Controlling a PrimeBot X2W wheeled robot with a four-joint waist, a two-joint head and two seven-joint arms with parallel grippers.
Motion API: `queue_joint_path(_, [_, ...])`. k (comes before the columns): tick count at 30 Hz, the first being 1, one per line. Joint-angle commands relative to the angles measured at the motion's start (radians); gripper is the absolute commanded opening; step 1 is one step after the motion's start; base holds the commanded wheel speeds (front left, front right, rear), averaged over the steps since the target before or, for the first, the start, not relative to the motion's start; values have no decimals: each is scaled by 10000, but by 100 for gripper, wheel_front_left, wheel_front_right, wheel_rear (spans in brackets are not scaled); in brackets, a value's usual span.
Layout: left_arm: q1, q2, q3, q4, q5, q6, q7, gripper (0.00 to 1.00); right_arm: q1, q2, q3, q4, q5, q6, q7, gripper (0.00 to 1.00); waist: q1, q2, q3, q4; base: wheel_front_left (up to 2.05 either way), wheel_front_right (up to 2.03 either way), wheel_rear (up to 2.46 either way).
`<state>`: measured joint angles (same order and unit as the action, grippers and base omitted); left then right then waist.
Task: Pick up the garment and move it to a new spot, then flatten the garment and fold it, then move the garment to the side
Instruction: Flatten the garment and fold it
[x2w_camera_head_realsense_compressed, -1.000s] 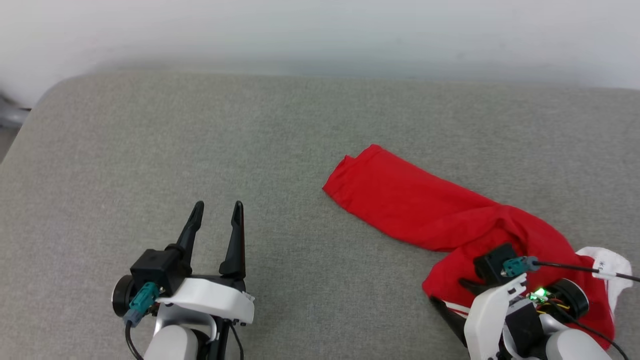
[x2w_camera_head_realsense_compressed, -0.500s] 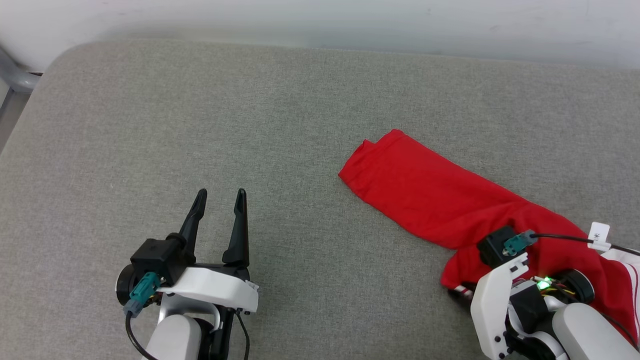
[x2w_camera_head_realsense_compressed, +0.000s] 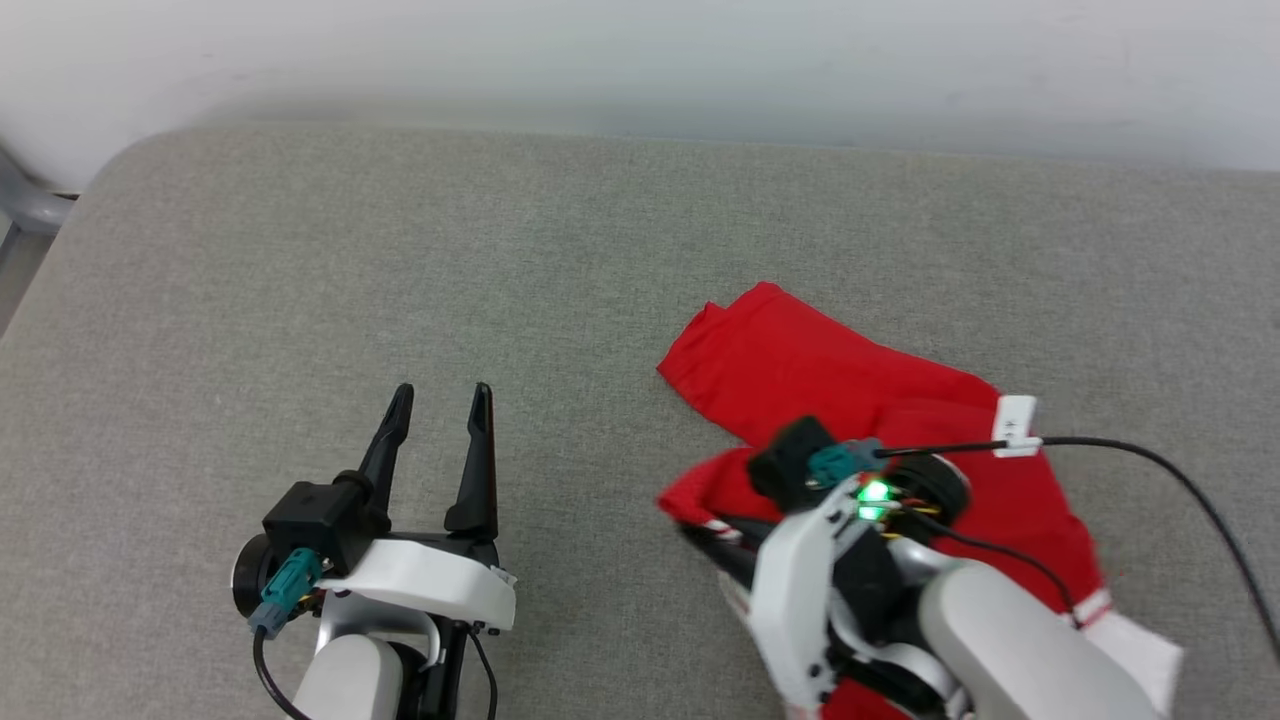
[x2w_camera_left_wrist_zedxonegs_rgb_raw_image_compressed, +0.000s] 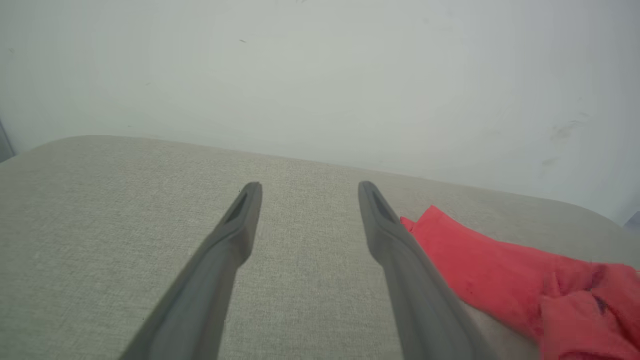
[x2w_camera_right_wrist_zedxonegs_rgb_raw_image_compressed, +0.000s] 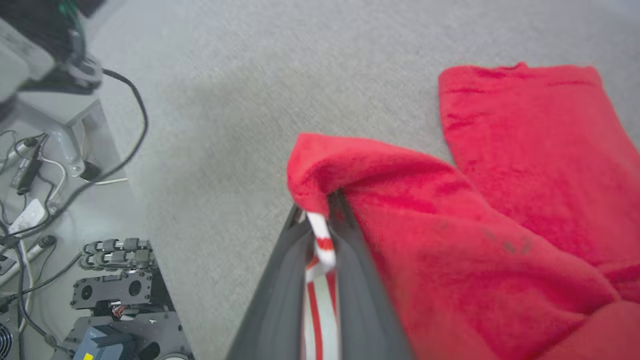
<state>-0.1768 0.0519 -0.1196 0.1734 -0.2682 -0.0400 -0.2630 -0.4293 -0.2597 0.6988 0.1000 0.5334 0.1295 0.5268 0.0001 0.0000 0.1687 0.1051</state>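
Two claws | right claw (x2w_camera_right_wrist_zedxonegs_rgb_raw_image_compressed: 320, 212) squeezed tight on the garment (x2w_camera_right_wrist_zedxonegs_rgb_raw_image_compressed: 500, 240), its striped trim (x2w_camera_right_wrist_zedxonegs_rgb_raw_image_compressed: 320, 295) pinched between the fingers | left claw (x2w_camera_head_realsense_compressed: 438, 400) open, holding nothing | garment drapes over the right claw's tips and lies flat beyond them on the grey cushion (x2w_camera_head_realsense_compressed: 600, 250) | head view adds a white sleeve (x2w_camera_head_realsense_compressed: 1135, 650) behind that claw.

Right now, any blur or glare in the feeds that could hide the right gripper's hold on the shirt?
Head view: right gripper and nearby garment look smeared; left gripper sharp. Left wrist view: even light, no glare, fingers slightly soft. Right wrist view: close cloth and fingers blurred, yet the jaws visibly pinch the striped trim.
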Motion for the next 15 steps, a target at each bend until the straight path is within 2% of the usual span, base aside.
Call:
queue_joint_path(1, [59,-16,-3,18,35,-11,-25,100,-273,171,220,-153,107,21,-250,0,-1,0,-40,-39,0,0,0])
queue_joint_path(6, [38,-20,-56,27,52,-30,-25,100,-682,553,655,-556,312,20,-1352,0,-1,0,-40,-102,0,0,0])
queue_joint_path(15, [-18,-19,-244,42,-68,-11,-25,100,957,251,-670,929,904,9,-1850,0,-1,0,99,-141,0,0,0])
